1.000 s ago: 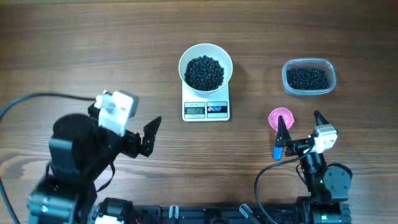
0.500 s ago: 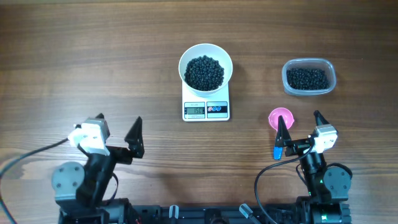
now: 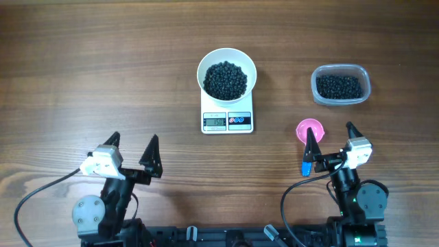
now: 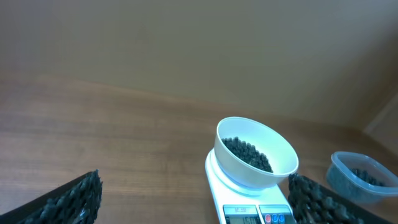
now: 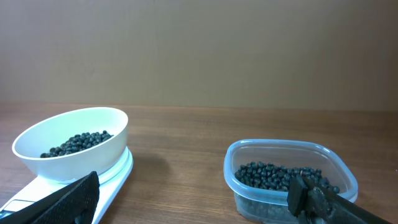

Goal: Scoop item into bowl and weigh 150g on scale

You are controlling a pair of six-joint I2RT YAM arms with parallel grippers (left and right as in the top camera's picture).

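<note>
Left claw (image 3: 134, 138) sits at the near left edge of the wooden worktop (image 3: 103, 62), released, fingers spread wide, nothing between them, well apart from everything else. At centre, white bowl (image 3: 203, 68) sits on the far part of the white digital scale (image 3: 227, 121), covering most of the platform; display and two buttons show at the near edge. Black beads (image 3: 226, 79) are piled in the bowl, well below the rim. To the right, pink scoop (image 3: 309, 129) lies on the worktop, near side of the clear plastic tub (image 3: 364, 74), apart from it. The tub holds more of the same beads. Right claw (image 3: 330, 129) is at the near right, released and empty; one finger overlaps the scoop from above, contact cannot be told.
</note>
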